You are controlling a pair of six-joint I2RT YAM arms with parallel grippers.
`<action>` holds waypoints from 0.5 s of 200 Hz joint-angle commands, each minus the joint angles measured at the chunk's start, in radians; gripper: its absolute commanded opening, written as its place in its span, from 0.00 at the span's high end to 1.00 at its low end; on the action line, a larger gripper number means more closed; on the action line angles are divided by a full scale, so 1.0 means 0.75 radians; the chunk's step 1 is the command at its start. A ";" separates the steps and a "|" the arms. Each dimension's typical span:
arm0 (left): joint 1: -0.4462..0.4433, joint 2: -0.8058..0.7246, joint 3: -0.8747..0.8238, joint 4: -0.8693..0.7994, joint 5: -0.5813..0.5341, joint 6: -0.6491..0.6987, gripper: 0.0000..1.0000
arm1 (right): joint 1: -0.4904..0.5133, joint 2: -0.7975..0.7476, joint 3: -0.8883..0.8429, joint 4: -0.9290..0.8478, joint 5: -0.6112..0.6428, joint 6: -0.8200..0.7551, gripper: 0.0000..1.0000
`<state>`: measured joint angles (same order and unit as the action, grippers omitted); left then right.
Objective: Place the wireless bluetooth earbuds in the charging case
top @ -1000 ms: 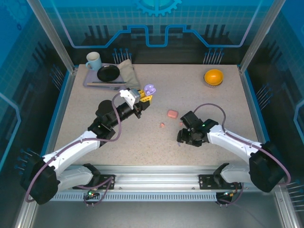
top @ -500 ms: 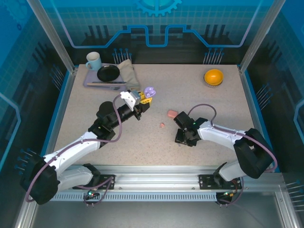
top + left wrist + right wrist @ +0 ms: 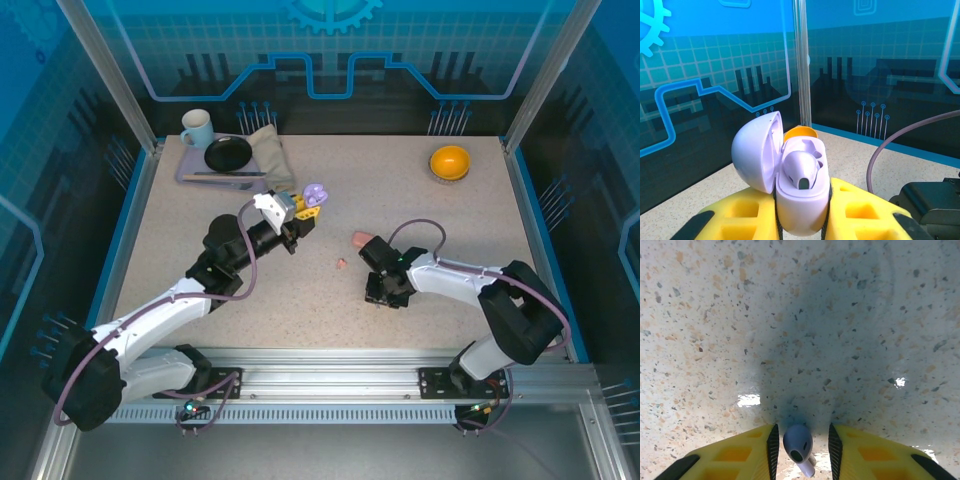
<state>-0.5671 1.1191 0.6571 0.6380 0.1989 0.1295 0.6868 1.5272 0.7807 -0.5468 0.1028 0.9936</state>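
l gripper (image 3: 801, 221) pinched open purple charging case (image 3: 801, 202), w/ earbud (image 3: 801, 171) seated; r gripper (image 3: 802, 436) jaws spread round loose purple earbud (image 3: 797, 441)

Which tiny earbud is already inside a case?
The pale purple bud in the open purple case held by the left gripper. The other purple bud lies on the table between the right gripper's fingers; a pink one lies loose.

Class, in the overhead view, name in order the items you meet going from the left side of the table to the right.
mug → black plate → folded cloth → open purple case → pink earbud → orange bowl
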 commanded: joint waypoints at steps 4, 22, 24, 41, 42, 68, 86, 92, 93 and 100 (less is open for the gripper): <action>-0.007 -0.020 -0.013 0.074 -0.004 -0.025 1.00 | 0.021 0.018 0.020 0.006 0.029 -0.011 0.66; -0.007 -0.020 -0.014 0.076 -0.004 -0.028 1.00 | 0.021 0.027 0.019 0.006 0.040 -0.017 0.66; -0.008 -0.020 -0.014 0.075 -0.006 -0.027 1.00 | 0.021 0.029 0.020 0.006 0.040 -0.017 0.66; -0.008 -0.020 -0.014 0.075 -0.005 -0.027 1.00 | 0.021 0.037 0.021 0.006 0.051 -0.026 0.67; -0.007 -0.020 -0.013 0.075 -0.005 -0.027 1.00 | 0.021 0.037 0.022 0.006 0.051 -0.026 0.67; -0.008 -0.019 -0.013 0.074 -0.003 -0.027 1.00 | 0.020 0.047 0.026 0.013 0.061 -0.042 0.69; -0.008 -0.017 -0.011 0.075 -0.004 -0.030 1.00 | 0.021 0.054 0.031 0.015 0.067 -0.051 0.70; -0.008 -0.016 -0.011 0.075 -0.004 -0.030 1.00 | 0.020 0.056 0.032 0.013 0.068 -0.055 0.71; -0.007 -0.016 -0.012 0.075 -0.004 -0.030 1.00 | 0.020 0.056 0.031 0.013 0.069 -0.056 0.71; -0.009 -0.015 -0.011 0.076 -0.003 -0.030 1.00 | 0.021 0.058 0.033 0.015 0.068 -0.058 0.71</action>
<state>-0.5671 1.1191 0.6514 0.6411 0.1989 0.1291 0.6895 1.5421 0.7906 -0.5602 0.1215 0.9684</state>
